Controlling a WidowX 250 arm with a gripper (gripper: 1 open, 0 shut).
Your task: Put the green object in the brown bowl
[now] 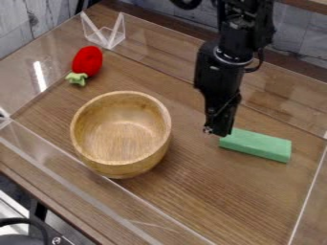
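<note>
One green object lies flat on the table, right of the brown bowl; its long axis runs left to lower right. Your gripper points down at its left end, jaws closed, holding nothing; you'd need to open and shift right along the block.

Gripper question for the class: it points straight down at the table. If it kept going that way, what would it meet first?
Probably the left end of the green object: the shut gripper hangs just above that end. Depth is unclear from this single view, so it might instead meet the bare wooden table beside the block.
</note>
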